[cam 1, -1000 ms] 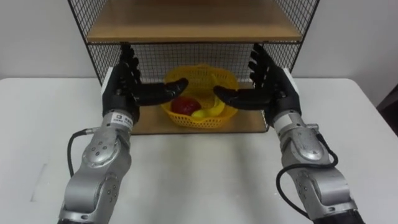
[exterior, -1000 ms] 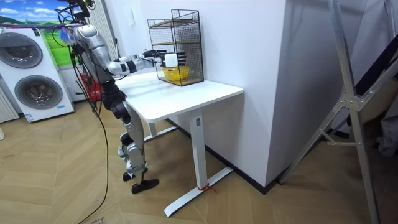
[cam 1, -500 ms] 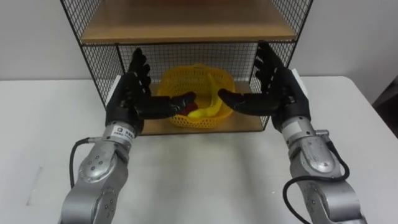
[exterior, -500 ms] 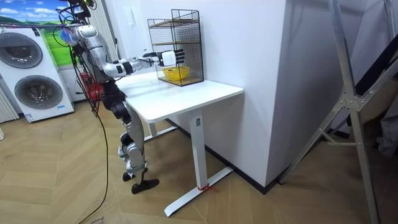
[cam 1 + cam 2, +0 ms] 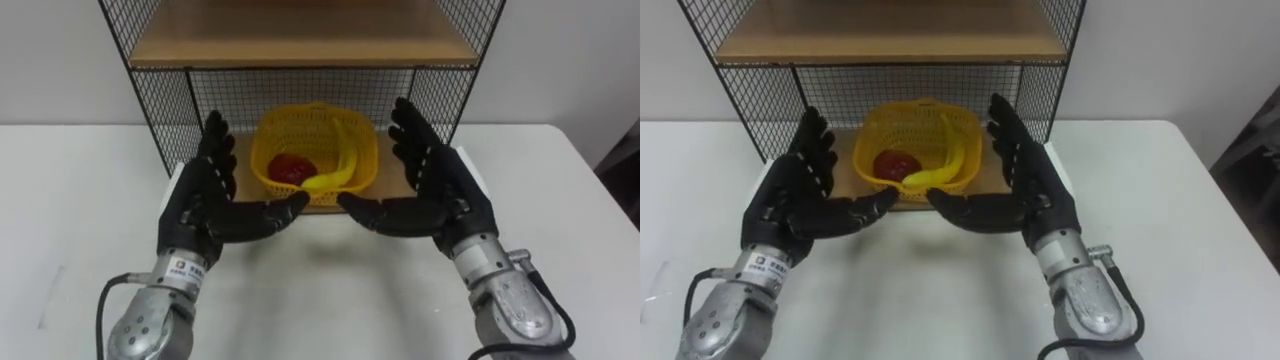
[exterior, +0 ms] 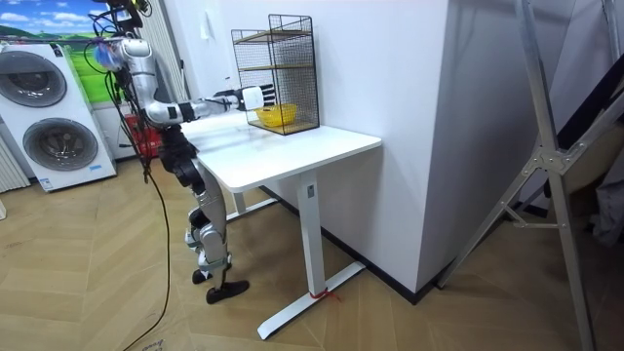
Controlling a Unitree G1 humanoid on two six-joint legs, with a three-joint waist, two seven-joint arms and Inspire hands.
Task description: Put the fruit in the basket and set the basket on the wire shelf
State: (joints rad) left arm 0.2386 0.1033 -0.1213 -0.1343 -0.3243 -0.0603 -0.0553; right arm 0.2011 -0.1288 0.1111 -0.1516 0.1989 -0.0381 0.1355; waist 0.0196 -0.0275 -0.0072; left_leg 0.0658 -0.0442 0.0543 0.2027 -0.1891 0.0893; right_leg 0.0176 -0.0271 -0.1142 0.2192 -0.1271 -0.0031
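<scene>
Pose: held left hand [image 5: 198,208] and right hand [image 5: 437,196] spread, palms facing each other, thumbs pointing inward and close together, gripping nothing. Kept both above white table [image 5: 320,290], just in front of wire shelf [image 5: 150,100]. Found yellow basket [image 5: 262,150] on shelf's lower board, carrying red fruit [image 5: 292,168] and banana [image 5: 338,168]. Stood at table's edge in room view, washing machines [image 6: 47,107] at room view's left. Against half a second earlier: had drawn both hands back from beside basket; left basket unmoved.
</scene>
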